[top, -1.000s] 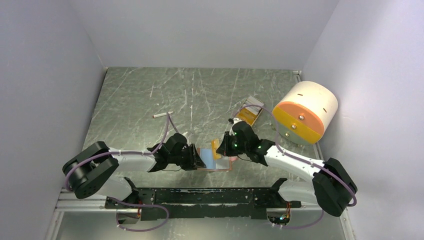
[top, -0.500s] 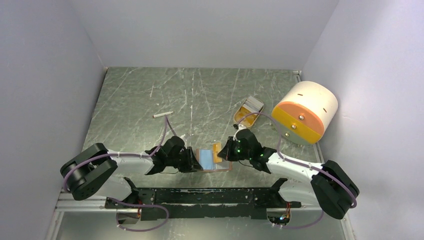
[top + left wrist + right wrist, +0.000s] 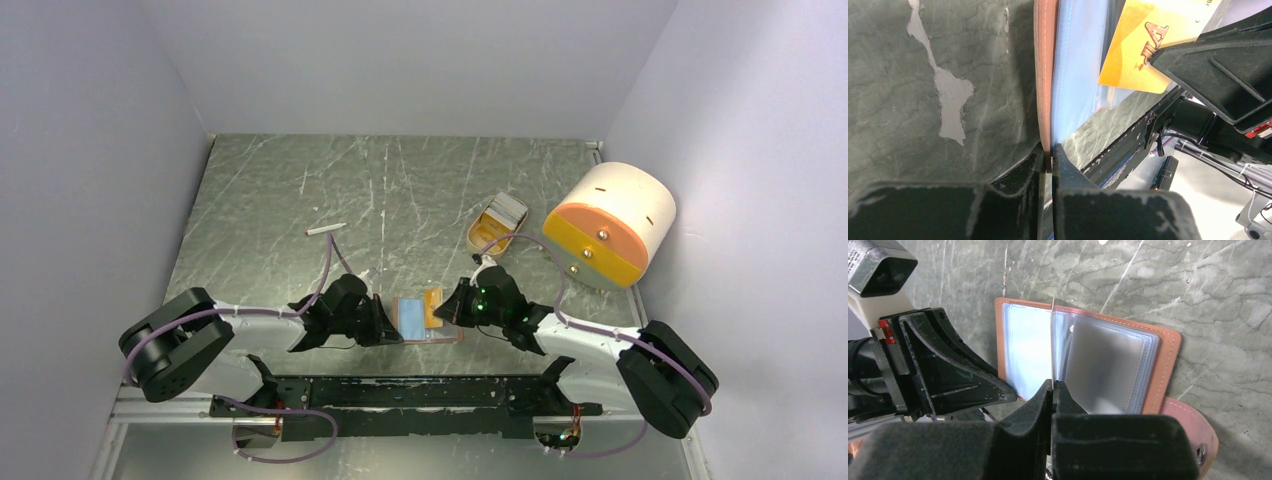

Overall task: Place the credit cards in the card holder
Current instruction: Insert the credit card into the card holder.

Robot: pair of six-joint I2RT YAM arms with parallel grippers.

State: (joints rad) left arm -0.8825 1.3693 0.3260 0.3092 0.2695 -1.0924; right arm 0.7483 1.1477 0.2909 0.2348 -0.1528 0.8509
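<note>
Clamping: left claw point(image 3: 1047, 161) has just pressed shut on holder point(image 3: 1169, 360) left cover | holder lies open on counter point(image 3: 300, 200) between arms | right claw point(image 3: 1053, 388) pinching orange card point(image 3: 1133, 55) edge-on over sleeves | judgement: holder steadied, insertion can follow

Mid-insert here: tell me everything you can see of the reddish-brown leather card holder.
The reddish-brown leather card holder lies open on the grey marbled table. Pale stitching edges its covers; inside is a stack of clear plastic sleeves, one pane looking light blue. A strap with a metal snap sticks out at one side. The left gripper pinches one cover's edge; the right gripper holds an orange-yellow card edge-on at the sleeves.
</note>
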